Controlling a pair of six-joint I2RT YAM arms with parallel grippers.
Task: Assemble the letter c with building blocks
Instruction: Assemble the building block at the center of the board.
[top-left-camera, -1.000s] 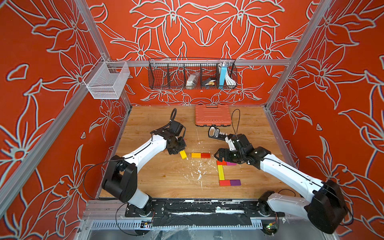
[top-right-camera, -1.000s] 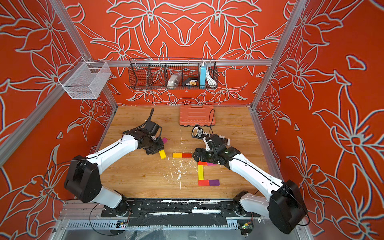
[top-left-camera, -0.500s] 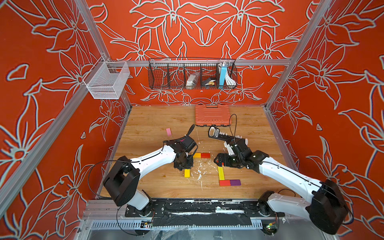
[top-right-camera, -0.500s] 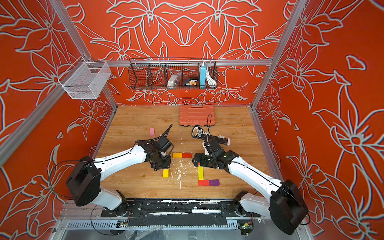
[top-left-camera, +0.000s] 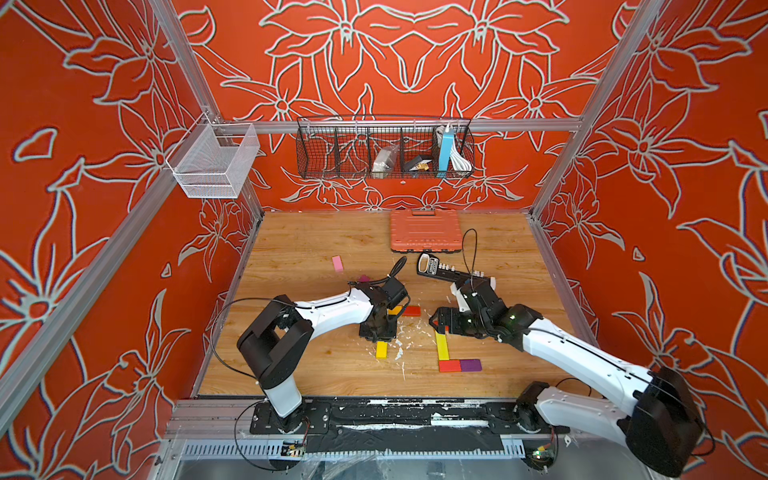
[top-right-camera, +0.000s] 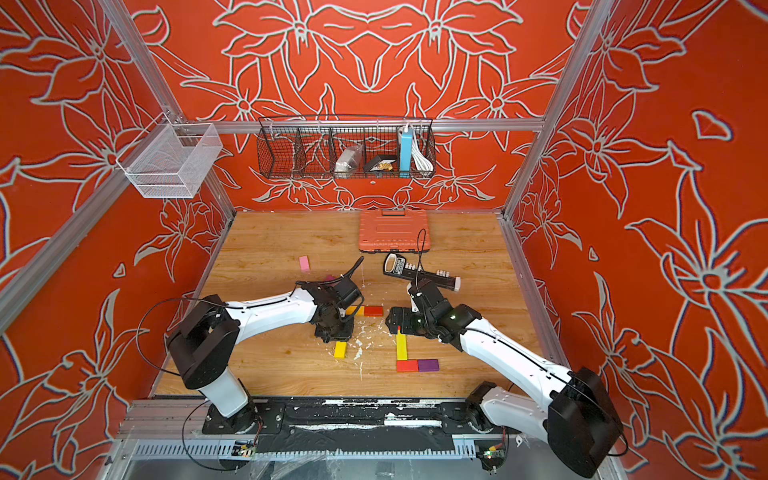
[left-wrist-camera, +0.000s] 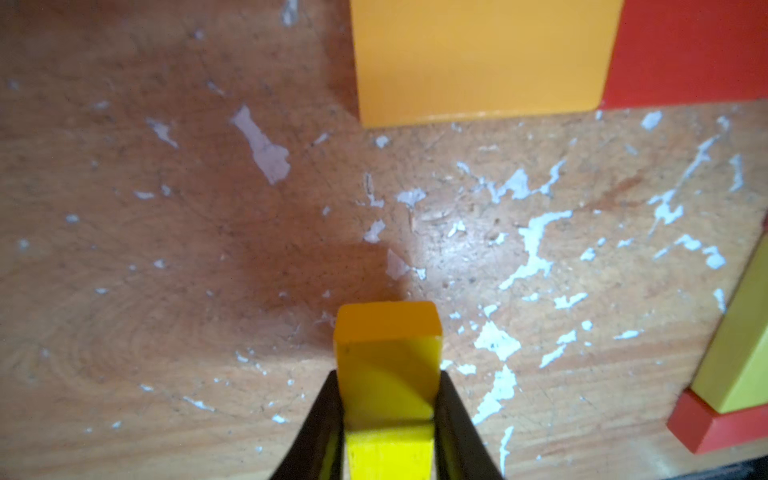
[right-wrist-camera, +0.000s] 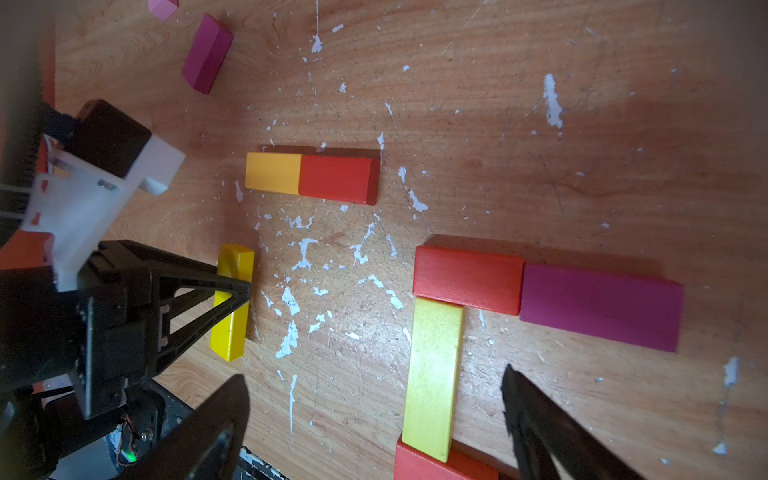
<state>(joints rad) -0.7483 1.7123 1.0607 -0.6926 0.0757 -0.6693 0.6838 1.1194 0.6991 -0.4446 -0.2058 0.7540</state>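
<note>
Since the earlier frames, the left gripper (left-wrist-camera: 388, 399) has carried the short yellow block (left-wrist-camera: 386, 365) from mid-bench toward the front edge of the bench (top-left-camera: 316, 249). Its jaws are clamped on the block's two sides. This block lies on the left-arm side of the long yellow block (right-wrist-camera: 434, 374), well apart from it. The right gripper (right-wrist-camera: 374, 378) hovers over the long yellow block, jaws spread wide, holding nothing. An upper red block (right-wrist-camera: 467, 282) and magenta block (right-wrist-camera: 600, 305) adjoin its far end. A lower red block (top-left-camera: 450, 365) and purple block (top-left-camera: 471, 365) adjoin its near end.
</note>
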